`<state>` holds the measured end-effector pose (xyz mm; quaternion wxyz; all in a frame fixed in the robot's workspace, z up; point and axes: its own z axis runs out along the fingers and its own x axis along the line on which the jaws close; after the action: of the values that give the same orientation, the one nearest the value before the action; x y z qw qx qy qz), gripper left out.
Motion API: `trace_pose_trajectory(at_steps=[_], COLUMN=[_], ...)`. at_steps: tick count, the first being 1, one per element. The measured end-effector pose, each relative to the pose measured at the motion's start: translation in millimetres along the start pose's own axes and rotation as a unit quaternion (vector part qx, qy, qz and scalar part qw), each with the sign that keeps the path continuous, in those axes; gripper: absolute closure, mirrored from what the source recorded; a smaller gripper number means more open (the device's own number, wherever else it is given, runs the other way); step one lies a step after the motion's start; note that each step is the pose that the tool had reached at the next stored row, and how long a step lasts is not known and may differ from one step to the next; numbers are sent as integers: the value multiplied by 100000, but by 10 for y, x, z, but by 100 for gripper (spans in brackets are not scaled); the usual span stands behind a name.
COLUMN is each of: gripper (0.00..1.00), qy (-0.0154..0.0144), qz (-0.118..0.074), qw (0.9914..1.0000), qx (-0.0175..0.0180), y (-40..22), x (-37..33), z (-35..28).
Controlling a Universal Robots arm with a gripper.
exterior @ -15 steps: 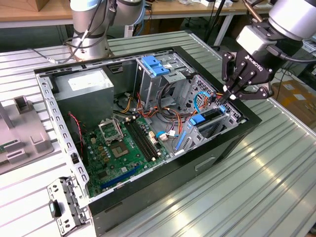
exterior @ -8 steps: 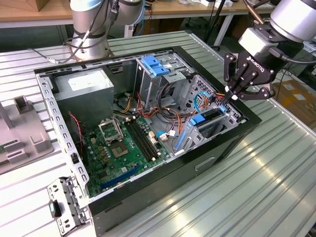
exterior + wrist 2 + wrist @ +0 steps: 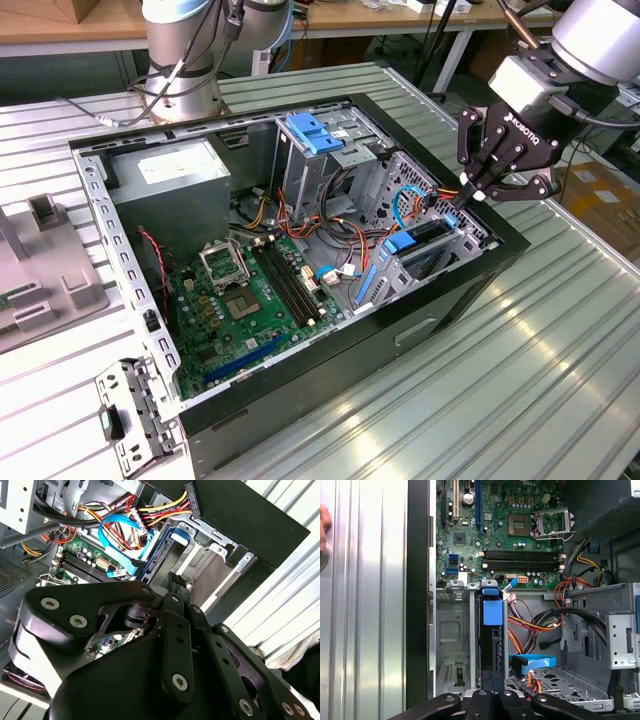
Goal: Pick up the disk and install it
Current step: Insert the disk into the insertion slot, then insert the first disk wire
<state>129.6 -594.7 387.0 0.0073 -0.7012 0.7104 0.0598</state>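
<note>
I found the gripper (image 3: 474, 197) pinched shut, tips at the disk (image 3: 492, 647), which stood on edge in the drive cage (image 3: 432, 268) at the exterior view's right, its blue tab (image 3: 492, 612) plain in the first wrist view.

Exterior view: bright, even overhead room light; ribbed metal table (image 3: 560, 340) shows pale glare streaks, computer case (image 3: 440, 320) int. part-shadowed below its black rim. First wrist view: motherboard (image 3: 520, 545) evenly lit, table beside case washed near-white. Second wrist view: gripper (image 3: 176, 582) a dark, low-contrast mass vs. blown-out table behind.
</note>
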Motion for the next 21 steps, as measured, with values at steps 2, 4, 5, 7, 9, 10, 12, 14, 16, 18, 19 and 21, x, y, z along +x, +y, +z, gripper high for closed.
trace_pose_trajectory(at_steps=[2,4,5,7,9,10,12,14,16,18,19,21], gripper=[89,89,89,89,89,89,89,89,89,89,89,89], qy=[0,-2,3,0,-3,-11,-22,-23,-25,-28,-26,-12], qz=[2,1,3,2,1,-32,-197,-238,-238,-251,-340,-596], qw=[100000,100000,100000,100000,100000,99999,99979,99971,99968,99965,99965,99965], qx=[-1,0,-2,-1,28,334,2053,2413,2507,2627,2621,2596], y=[0,-1,0,-1,-2,-2,-2,-3,-2,-2,-2,-1], x=[0,0,0,0,0,0,0,1,0,0,0,0], z=[0,0,0,0,0,2,3,3,3,3,3,3])
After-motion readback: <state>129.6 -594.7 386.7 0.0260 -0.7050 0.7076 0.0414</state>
